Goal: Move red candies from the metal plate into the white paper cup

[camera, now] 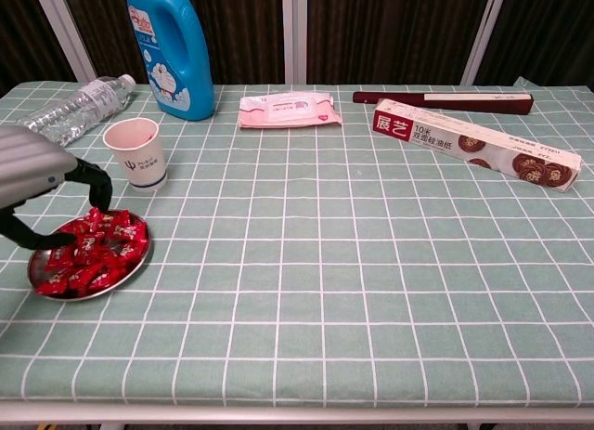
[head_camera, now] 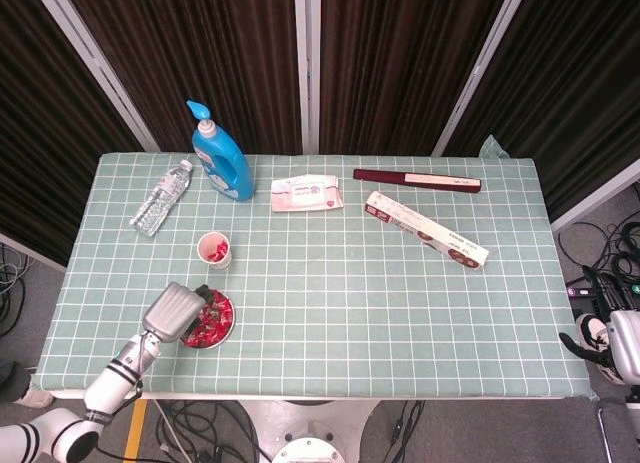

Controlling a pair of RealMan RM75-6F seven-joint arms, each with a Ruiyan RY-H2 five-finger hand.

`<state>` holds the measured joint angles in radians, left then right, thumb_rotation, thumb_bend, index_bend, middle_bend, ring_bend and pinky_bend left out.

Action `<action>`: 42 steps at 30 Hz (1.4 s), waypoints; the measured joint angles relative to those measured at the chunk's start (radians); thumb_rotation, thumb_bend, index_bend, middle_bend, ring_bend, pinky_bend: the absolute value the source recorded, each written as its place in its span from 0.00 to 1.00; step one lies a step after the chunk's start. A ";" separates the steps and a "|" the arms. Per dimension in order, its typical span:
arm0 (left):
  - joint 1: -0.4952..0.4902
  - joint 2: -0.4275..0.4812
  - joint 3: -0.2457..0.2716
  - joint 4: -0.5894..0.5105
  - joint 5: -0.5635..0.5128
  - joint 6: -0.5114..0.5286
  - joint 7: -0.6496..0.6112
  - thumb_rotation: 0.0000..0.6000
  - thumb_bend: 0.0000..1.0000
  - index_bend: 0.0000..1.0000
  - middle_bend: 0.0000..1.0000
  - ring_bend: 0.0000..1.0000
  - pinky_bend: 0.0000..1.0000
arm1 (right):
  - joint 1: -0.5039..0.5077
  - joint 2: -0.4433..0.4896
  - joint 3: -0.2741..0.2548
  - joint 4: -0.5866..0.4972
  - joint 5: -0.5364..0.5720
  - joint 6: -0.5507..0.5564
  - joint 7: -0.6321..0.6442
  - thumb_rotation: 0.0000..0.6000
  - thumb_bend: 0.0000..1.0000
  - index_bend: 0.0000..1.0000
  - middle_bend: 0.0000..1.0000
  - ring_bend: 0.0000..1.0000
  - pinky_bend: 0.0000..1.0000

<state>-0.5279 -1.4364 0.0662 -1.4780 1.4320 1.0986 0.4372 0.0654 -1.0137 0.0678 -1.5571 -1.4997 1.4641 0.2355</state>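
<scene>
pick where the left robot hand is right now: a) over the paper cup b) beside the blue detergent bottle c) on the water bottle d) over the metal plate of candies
d: the left robot hand hangs over the metal plate of red candies, its fingers apart and empty, away from the white paper cup.

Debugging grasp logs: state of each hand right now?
Left hand: open, fingers spread over the metal plate of red candies, holding nothing.
Right hand: open, off the table's right side, holding nothing.
</scene>
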 measured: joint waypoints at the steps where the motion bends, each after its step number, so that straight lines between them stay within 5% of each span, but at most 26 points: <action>1: 0.002 -0.009 0.002 0.011 -0.002 -0.006 0.000 1.00 0.29 0.48 0.50 0.94 1.00 | 0.000 0.000 0.000 -0.001 -0.001 0.000 0.000 1.00 0.10 0.00 0.14 0.10 0.44; 27: 0.012 -0.088 -0.006 0.147 -0.006 -0.066 -0.014 1.00 0.24 0.47 0.50 0.94 1.00 | 0.000 0.008 -0.001 -0.031 0.000 0.004 -0.030 1.00 0.10 0.00 0.14 0.10 0.44; 42: 0.012 -0.117 -0.011 0.200 0.012 -0.074 -0.053 1.00 0.24 0.57 0.58 0.96 1.00 | 0.000 0.010 0.000 -0.034 0.004 0.002 -0.032 1.00 0.10 0.00 0.14 0.10 0.44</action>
<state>-0.5163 -1.5530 0.0550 -1.2777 1.4439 1.0244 0.3844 0.0659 -1.0041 0.0680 -1.5907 -1.4961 1.4657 0.2031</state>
